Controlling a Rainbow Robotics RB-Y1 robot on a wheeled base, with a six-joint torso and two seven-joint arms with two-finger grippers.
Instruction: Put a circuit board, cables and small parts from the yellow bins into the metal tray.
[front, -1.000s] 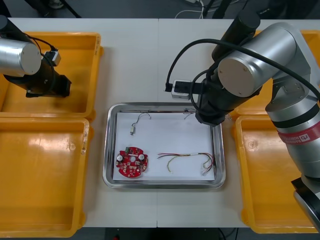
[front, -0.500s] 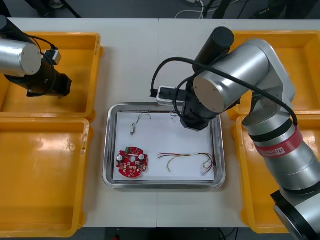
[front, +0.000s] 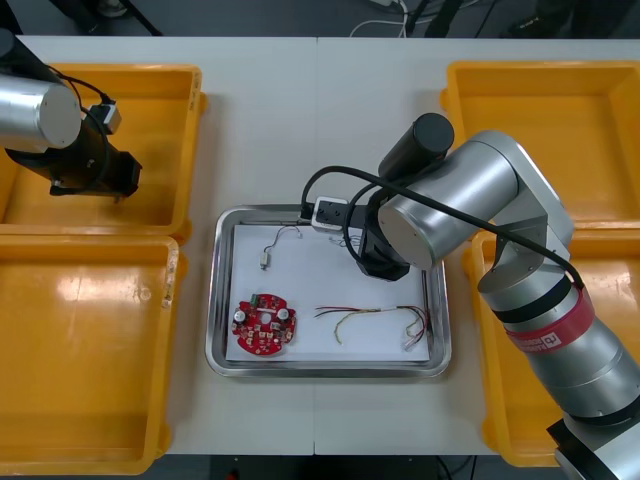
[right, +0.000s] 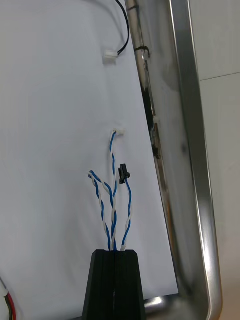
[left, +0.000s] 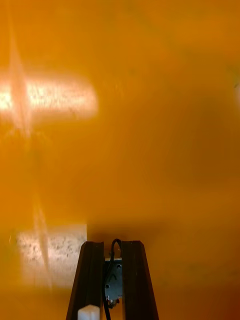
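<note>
The right gripper (right: 115, 252) hangs over the far right part of the metal tray (front: 215, 300), above its white inside and just in from the shiny rim. Its black fingers (right: 102, 285) are clenched together on a twisted blue and white cable (right: 112, 210). The cable's loose ends fan out beyond the fingertips; one carries a small black plug and another a small white one. Farther along the same rim, a black cable (right: 108, 58) with a white plug lies on the tray's white floor. A round red circuit board (front: 264, 324) sits in the tray's near left corner, and a red and yellow cable (front: 370, 318) lies along its near right side. The right arm (front: 470, 200) wears a red band (front: 545, 335) with white marks too small to read. The left gripper (left: 112, 245) is well to the left of the tray, down in the far left yellow bin (front: 150, 90). Its fingers are pinched on a small metal part (left: 114, 282) with a short black wire looped above it.
</note>
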